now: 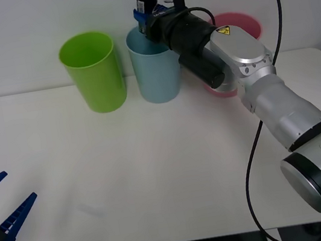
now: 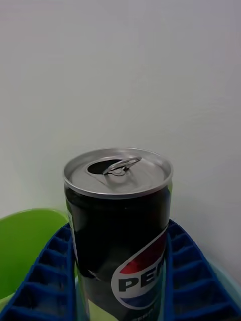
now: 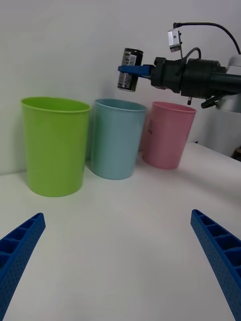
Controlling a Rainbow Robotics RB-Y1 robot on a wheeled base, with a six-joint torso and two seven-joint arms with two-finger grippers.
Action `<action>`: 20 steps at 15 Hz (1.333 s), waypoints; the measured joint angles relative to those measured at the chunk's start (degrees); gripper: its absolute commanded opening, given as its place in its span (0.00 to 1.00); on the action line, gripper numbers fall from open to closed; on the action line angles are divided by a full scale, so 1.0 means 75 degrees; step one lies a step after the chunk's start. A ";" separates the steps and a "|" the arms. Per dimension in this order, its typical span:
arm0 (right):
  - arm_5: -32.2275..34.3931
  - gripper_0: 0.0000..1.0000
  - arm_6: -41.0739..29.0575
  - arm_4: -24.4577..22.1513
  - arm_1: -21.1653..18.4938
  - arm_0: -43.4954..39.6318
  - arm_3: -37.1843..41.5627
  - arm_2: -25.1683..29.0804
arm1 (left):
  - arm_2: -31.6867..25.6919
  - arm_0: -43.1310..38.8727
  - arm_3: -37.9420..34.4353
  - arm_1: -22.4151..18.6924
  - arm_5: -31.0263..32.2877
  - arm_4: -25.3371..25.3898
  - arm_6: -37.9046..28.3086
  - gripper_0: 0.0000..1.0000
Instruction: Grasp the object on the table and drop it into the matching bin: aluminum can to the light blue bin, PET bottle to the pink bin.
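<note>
Three bins sit in a row at the back of the worktop (image 1: 157, 176), and we've got the aluminum can (image 1: 145, 0) hanging in the air above the light blue bin (image 1: 153, 66); the aim looks fine, since the can looks roughly over the middle of the opening, between the pink bin (image 1: 243, 25) and the lime green bin (image 1: 93, 73) next door; the right tool (image 1: 143, 20) is clamped on the can's lower body, blue fingers (image 2: 188, 276) pressed on both sides, can upright with tab up; the left tool (image 1: 0, 210) is spread wide and holding nothing, low over the near left of the worktop
</note>
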State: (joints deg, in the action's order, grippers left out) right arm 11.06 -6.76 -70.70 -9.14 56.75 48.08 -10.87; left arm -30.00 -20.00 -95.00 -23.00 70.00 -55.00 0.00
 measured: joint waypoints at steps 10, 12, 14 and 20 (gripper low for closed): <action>0.0275 1.00 0.0212 0.0166 -0.0178 -0.0121 0.0101 -0.0011 | 0.0000 0.0000 0.0000 0.0000 0.0000 0.0000 0.0000 1.00; 0.0435 1.00 0.0172 0.0191 -0.0325 -0.0500 0.0609 -0.0079 | 0.0000 0.0000 0.0000 0.0000 0.0000 0.0000 0.0000 1.00; 0.0512 1.00 0.0110 0.0457 -0.0672 -0.1103 0.1472 -0.0418 | 0.0000 0.0000 0.0000 0.0000 0.0000 0.0000 0.0000 1.00; 0.0747 1.00 0.0130 0.1836 -0.2352 -0.2838 0.4051 -0.1459 | 0.0000 0.0000 0.0000 0.0000 0.0000 0.0000 0.0000 1.00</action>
State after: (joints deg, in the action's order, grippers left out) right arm 16.66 -5.79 -56.93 -26.78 35.47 78.47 -21.81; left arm -30.00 -20.00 -95.00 -23.00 70.00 -55.00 0.00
